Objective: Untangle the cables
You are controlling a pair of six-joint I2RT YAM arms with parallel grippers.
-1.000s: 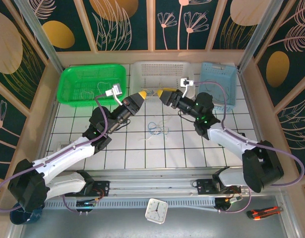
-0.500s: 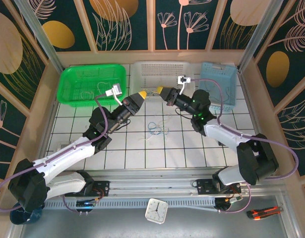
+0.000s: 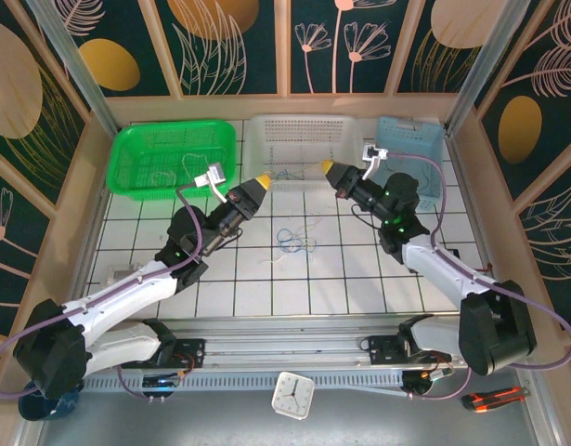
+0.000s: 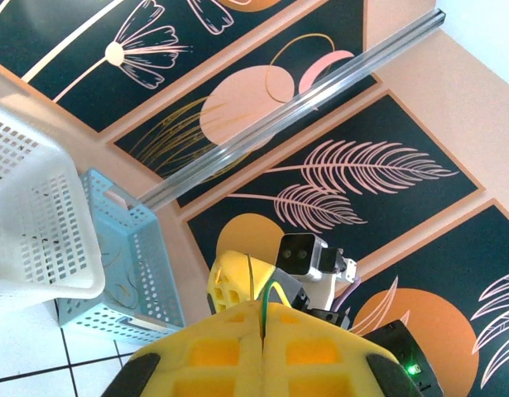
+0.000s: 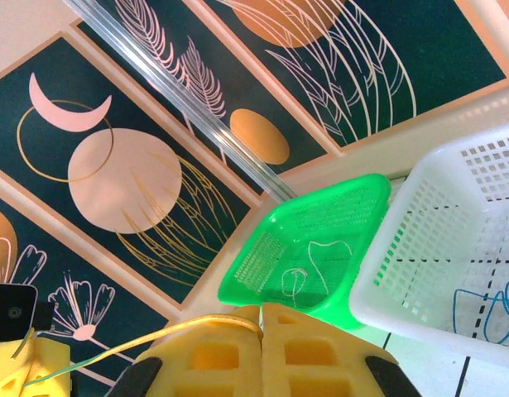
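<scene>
A thin yellowish-tan cable (image 5: 155, 337) runs taut between my two grippers, held above the table. My left gripper (image 3: 264, 178) is shut on one end, a yellow-green strand (image 4: 275, 289) sticking out of its closed pads (image 4: 320, 347). My right gripper (image 3: 327, 167) is shut on the other end, its pads (image 5: 312, 347) pressed together. On the tiles below lies a small tangle of blue and white cables (image 3: 295, 239), and a loose white cable (image 3: 275, 260) rests beside it.
Along the back stand a green basket (image 3: 136, 153) holding white cables (image 5: 320, 265), a white basket (image 3: 299, 130) with blue cables (image 5: 486, 302), and a light blue basket (image 3: 410, 139). A clock (image 3: 291, 394) and a cutter (image 3: 494, 398) lie below the table's near edge.
My right gripper has swung right and slightly back, away from the left gripper, widening the gap and pulling the held cable taut. The left gripper barely moved.
</scene>
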